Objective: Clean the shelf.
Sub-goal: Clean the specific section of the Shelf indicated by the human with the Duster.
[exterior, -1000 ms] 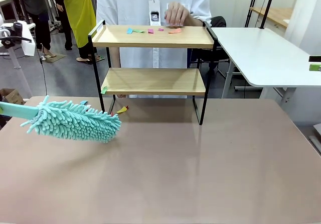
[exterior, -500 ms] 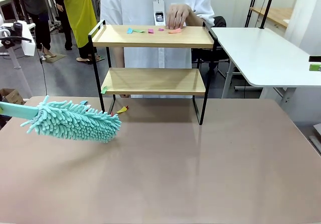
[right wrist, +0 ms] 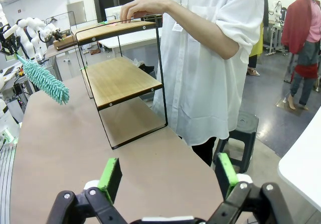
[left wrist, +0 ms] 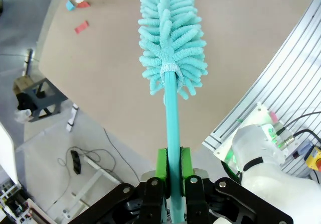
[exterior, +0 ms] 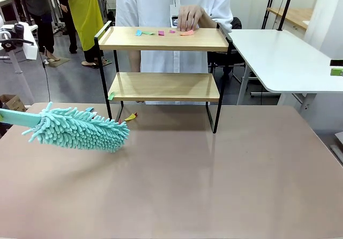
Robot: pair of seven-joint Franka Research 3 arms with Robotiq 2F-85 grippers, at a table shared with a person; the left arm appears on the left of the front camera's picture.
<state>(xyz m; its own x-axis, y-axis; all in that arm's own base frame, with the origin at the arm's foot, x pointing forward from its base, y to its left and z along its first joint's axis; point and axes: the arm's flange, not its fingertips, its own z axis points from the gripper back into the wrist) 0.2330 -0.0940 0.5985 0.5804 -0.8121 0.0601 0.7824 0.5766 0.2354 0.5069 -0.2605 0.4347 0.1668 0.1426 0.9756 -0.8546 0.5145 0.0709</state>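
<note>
Your left claw [left wrist: 173, 168] is pinched tight on the duster [exterior: 80, 129], green pads either side of its slim teal handle [left wrist: 172, 118] at the bottom of the wrist picture. Follow that handle up and you reach the chenille head [left wrist: 172, 38]: fat, soft, shaggy strands in a teal plume. In the front view it hangs just over the matte tan table [exterior: 214, 169] at the left, short of the shelf's foot. Your right claw [right wrist: 169, 176] stands spread wide, holding nothing, low in its own picture.

The shelf [exterior: 161, 86] sits upper centre in the front view: two smooth pale wooden boards in a thin black metal frame with raised side rails. Some swept already, I'd judge. Coloured paper scraps [exterior: 161, 32], blue, green, pink and orange, lie along the top board's far edge. The person's hand [exterior: 188, 16] is there too, right by the orange one. A green scrap [exterior: 111, 95] clings at the lower board's left edge, and a yellow scrap [exterior: 131, 117] sits by the frame's left foot. By my reading, the top board and that green scrap are left to do.
</note>
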